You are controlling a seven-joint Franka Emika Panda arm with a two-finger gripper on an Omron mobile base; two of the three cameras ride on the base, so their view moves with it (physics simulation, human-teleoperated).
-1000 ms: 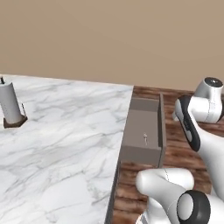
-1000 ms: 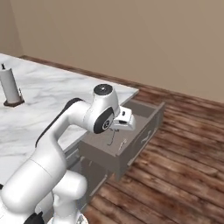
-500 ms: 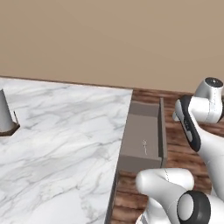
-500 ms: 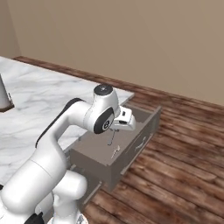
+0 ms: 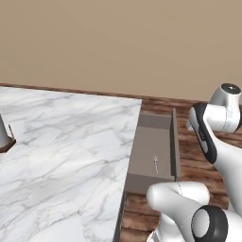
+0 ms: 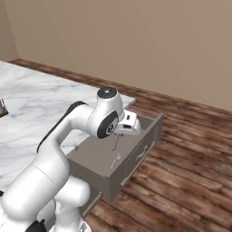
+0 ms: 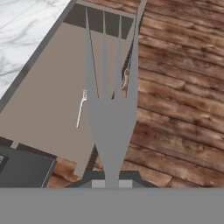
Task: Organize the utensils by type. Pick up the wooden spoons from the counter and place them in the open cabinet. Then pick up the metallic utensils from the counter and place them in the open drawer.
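A plain tan wall (image 5: 118, 42) rises behind everything, meeting a dark brown wooden plank floor (image 6: 190, 172) under even, soft light.

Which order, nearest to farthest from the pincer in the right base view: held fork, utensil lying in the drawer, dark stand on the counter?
1. The fork: clamped in the pincer, hanging over the open drawer.
2. The small utensil: flat on the drawer floor, below the fork.
3. The dark stand: far left on the counter.

White arm bent forward and down, end effector (image 6: 118, 134) pointing downward, fingers clamped on a fork (image 7: 110, 87)
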